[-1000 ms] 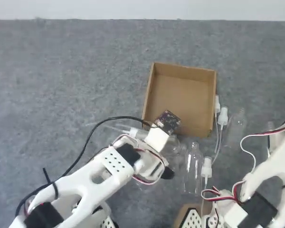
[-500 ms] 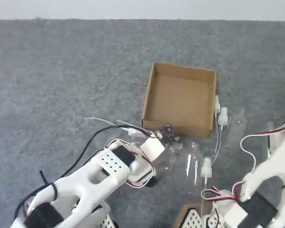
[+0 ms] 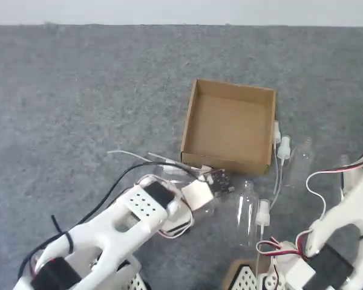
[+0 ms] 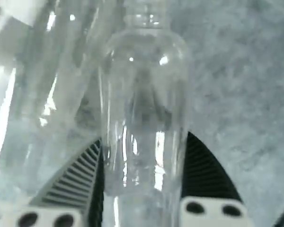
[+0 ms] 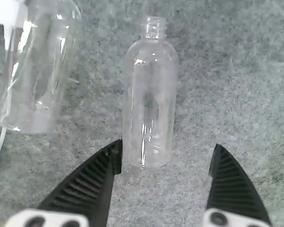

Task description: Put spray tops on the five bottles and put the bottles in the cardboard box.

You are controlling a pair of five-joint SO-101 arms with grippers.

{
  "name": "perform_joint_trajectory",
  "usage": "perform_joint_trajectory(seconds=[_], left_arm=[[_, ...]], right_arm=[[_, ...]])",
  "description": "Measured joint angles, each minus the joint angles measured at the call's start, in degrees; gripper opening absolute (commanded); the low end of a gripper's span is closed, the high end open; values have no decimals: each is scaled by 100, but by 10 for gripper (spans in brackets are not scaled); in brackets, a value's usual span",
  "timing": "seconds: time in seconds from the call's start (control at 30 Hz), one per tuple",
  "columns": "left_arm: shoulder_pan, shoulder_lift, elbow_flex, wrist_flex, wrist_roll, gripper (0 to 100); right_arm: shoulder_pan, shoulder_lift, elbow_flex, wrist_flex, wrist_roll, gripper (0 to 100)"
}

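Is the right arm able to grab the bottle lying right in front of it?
Probably yes. The right gripper is open, and the capless bottle lies on the carpet just beyond its fingertips, with nothing covering it.

Grey carpeted table (image 3: 78,90), open cardboard box (image 3: 230,127) on it, clear bottles (image 3: 247,208) — spray tops (image 3: 282,148) alongside

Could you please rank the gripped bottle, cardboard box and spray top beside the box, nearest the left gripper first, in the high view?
1. Bottle, inside the left gripper.
2. Cardboard box, just beyond.
3. Spray top, at the box's right wall.
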Motion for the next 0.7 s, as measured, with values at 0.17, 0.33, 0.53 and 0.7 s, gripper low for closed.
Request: perform_joint_trajectory(seconds=[0.17, 0.33, 0.53, 0.7], left_arm=[[0, 0, -1108, 1090, -9, 23], [-9, 0, -2207, 1574, 9, 26], [0, 132, -3007, 967, 624, 24], [334, 1371, -3982, 642, 1081, 24]], right_arm=[[0, 0, 0, 0, 0, 243], [0, 0, 0, 0, 0, 243], [0, 0, 0, 0, 0, 244], [0, 0, 0, 0, 0, 244]])
